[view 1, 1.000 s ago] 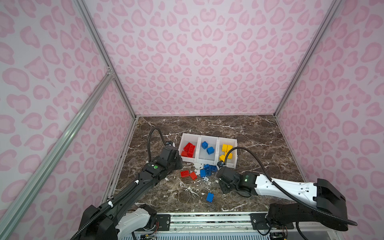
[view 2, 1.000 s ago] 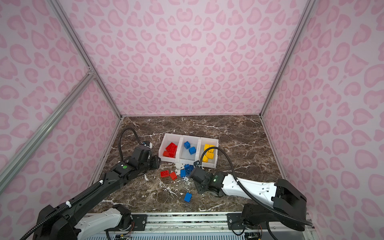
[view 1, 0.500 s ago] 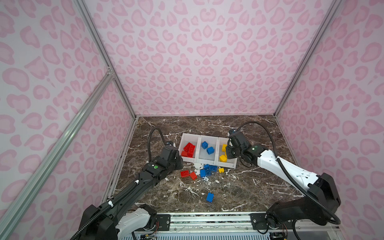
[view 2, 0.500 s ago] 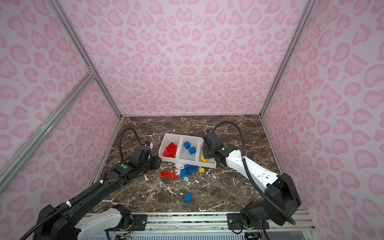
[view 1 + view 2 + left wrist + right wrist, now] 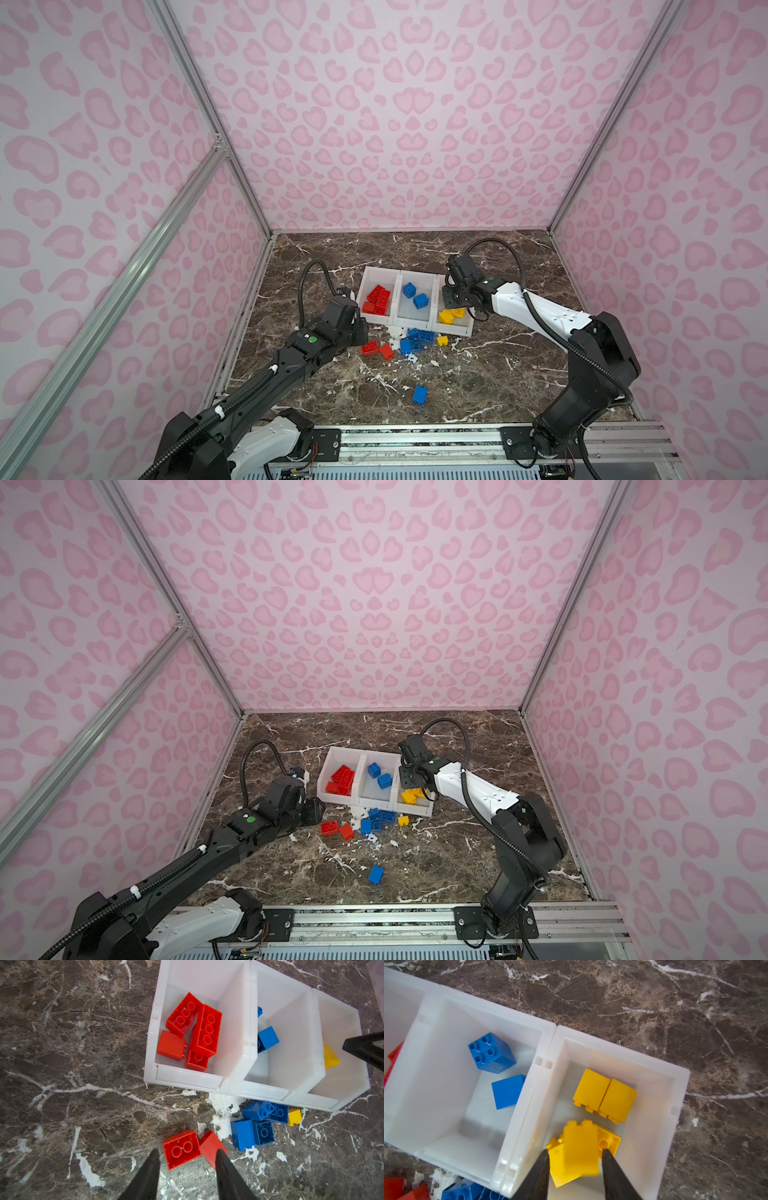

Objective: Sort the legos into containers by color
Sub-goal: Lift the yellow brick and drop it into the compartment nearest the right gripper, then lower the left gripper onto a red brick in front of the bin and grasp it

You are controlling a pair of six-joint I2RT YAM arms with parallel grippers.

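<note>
Right gripper (image 5: 575, 1150) had swung to the yellow bin (image 5: 623, 1050), parted, dropping a yellow brick (image 5: 580, 1147) among its colour; left gripper (image 5: 187, 1151) hung spread over a red brick (image 5: 180, 1149).

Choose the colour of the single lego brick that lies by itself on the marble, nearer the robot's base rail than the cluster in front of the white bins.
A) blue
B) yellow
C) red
A: the lone brick on the marble tabletop is plainly blue in both top views.
</note>
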